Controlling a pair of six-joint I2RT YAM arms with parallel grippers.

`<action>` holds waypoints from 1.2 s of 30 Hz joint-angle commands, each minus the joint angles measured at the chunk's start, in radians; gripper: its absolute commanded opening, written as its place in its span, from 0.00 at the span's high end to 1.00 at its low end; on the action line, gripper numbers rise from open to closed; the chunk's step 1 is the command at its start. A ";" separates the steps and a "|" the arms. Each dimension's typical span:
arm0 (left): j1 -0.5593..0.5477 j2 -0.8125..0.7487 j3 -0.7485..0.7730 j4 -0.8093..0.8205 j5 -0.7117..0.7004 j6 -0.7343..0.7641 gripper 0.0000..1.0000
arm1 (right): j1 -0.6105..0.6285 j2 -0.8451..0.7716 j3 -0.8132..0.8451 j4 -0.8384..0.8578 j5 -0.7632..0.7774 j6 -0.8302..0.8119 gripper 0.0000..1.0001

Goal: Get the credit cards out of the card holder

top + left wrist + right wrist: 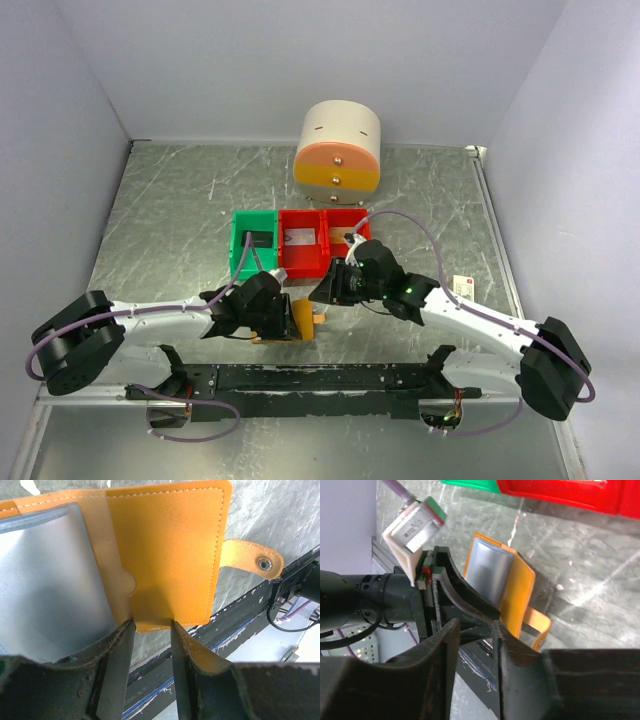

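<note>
The card holder [170,555], orange-tan with a snap strap, hangs open in front of my left gripper [152,622]. Its lower edge sits between the two fingertips, which stand apart and do not pinch it. A pale blue-grey pocket [45,580] shows on the left; I cannot tell whether a card is inside. From above, the holder [303,320] stands on edge just right of my left gripper [285,318]. My right gripper [476,625] is a little to the right of the holder [517,587], open and holding nothing. A grey card [298,237] lies in the middle red bin.
A green bin [240,262] holding a dark flat thing and two red bins [318,262] stand in a row behind the arms. A round cream and orange drawer unit [338,148] stands at the back. A black rail [320,378] runs along the near edge.
</note>
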 commanded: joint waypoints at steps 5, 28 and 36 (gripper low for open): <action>-0.006 -0.037 -0.001 -0.014 -0.050 0.008 0.53 | 0.088 0.215 0.060 0.121 -0.008 0.030 0.77; 0.016 -0.272 0.150 -0.377 -0.214 0.161 0.36 | 0.120 0.364 -0.049 0.090 0.085 0.044 0.85; 0.096 -0.237 0.099 -0.370 -0.135 0.156 0.35 | 0.123 0.377 -0.057 0.111 0.053 0.050 0.85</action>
